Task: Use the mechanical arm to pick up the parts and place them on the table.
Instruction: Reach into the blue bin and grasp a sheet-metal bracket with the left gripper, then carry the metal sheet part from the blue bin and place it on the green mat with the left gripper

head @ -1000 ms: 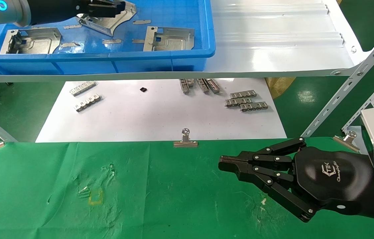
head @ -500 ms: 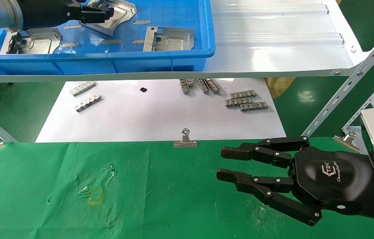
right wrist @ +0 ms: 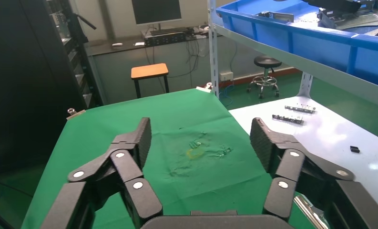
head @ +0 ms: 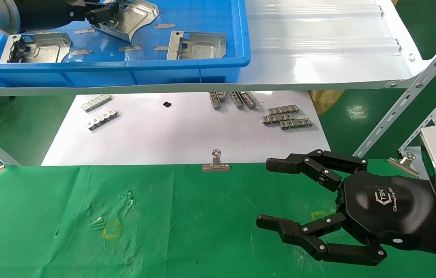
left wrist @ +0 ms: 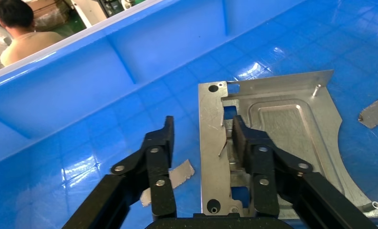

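Observation:
Three silvery stamped parts lie in the blue bin: one at the back (head: 135, 17), one at the left (head: 42, 46), one at the right (head: 198, 44). My left gripper (head: 104, 11) is in the bin, open. In the left wrist view (left wrist: 203, 126) its fingers straddle the flange strip of the back part (left wrist: 287, 138), one finger beside the plate over the bin floor, the other at the square cutout. My right gripper (head: 271, 194) is half open and empty well above the green table (head: 187, 231). It also shows in the right wrist view (right wrist: 201, 131) over the cloth (right wrist: 177, 119).
The blue bin (head: 125, 63) sits on a glossy white shelf (head: 318, 50) with slanted metal braces (head: 407, 96). Below lies a white sheet (head: 183, 135) with grey toothed strips (head: 285, 117). Binder clips (head: 216, 162) hold the cloth's far edge. Tape pieces (head: 130, 48) lie in the bin.
My right gripper has opened from shut to half open over the cloth. My left gripper has drawn back leftward along the back part in the bin.

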Available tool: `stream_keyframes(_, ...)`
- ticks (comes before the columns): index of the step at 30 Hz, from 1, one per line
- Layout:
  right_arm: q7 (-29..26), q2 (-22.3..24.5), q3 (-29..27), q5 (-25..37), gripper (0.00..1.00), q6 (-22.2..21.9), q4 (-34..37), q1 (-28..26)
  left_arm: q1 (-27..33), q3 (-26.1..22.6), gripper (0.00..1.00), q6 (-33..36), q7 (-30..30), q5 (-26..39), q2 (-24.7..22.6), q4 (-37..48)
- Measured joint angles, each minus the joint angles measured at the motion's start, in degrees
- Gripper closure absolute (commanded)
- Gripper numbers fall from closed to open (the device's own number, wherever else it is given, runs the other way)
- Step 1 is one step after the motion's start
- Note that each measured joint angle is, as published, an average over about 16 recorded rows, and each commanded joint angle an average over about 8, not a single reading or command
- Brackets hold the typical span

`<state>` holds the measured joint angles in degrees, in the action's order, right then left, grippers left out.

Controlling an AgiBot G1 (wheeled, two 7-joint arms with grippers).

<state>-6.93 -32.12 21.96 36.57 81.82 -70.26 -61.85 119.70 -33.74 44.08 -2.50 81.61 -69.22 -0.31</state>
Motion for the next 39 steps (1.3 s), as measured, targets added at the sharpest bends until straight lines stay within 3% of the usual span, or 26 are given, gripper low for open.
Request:
stream_keyframes(9, 0.0, 0.0, 0.0, 0.0, 0.00, 0.0, 0.0, 0.0, 0.2, 0.5, 1.00, 0.8, -0.4, -0.8, 0.6, 0.1)
stream_keyframes(16, 0.0, 0.0, 0.0, 0.0, 0.00, 0.0, 0.0, 0.0, 1.0, 2.0, 1.00, 6.3, -0.1, -2.9, 2.4, -1.1)
stream_keyframes(31, 0.0, 0.0, 0.0, 0.0, 0.00, 0.0, 0.0, 0.0, 0.5, 3.9, 1.00, 39.2, 7.2, -8.2, 10.3, -8.6)
stream_keyframes(39, 0.0, 0.0, 0.0, 0.0, 0.00, 0.0, 0.0, 0.0, -5.9, 0.8, 1.00, 47.8, 11.0, -15.5, 17.4, -22.9)
